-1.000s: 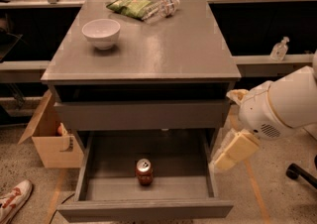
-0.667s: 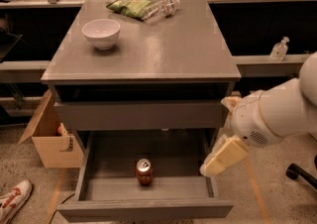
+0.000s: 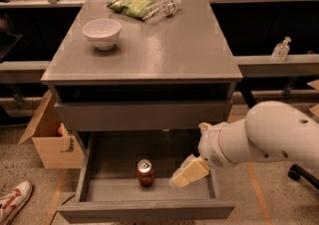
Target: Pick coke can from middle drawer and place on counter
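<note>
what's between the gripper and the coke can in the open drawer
Only bare grey floor of the middle drawer, in the camera view; the gripper hangs over the drawer beside the coke can.

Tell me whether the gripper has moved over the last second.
Yes. The gripper has swung left and lower, from the right wall of the middle drawer to over its floor, nearer the coke can, which sits unmoved.

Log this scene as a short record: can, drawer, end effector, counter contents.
can: small red soda can, upright on the drawer floor, near the middle
drawer: wide grey drawer, pulled open
end effector: beige end effector, over the open drawer, right of the can, not touching it
counter: grey cabinet top, carrying a white bowl, green snack bag and clear plastic bottle lying down
</note>
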Action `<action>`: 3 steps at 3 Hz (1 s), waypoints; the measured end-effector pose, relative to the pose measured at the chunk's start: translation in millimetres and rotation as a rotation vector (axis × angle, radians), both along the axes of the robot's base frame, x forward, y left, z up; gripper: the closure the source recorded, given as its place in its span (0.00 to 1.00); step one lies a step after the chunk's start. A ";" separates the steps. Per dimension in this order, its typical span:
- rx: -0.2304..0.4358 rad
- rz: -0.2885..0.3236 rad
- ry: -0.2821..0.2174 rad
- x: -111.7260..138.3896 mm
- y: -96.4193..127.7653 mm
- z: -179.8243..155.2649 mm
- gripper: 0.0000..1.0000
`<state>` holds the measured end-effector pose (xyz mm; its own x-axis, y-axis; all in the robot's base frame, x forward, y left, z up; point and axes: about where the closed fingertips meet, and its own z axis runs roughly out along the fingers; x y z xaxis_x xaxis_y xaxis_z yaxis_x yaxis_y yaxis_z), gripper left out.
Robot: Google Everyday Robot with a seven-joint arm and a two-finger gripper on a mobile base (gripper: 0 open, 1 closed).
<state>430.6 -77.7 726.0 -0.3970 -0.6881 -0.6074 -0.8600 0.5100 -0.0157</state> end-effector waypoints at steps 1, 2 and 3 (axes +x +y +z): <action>0.049 -0.048 0.033 13.5 37.1 -62.9 0.00; 0.068 -0.064 0.046 26.8 63.3 -94.9 0.00; 0.068 -0.064 0.046 26.7 63.2 -94.8 0.00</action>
<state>457.3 -14.5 631.1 -0.4675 -0.6182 -0.6319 -0.8247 0.5624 0.0599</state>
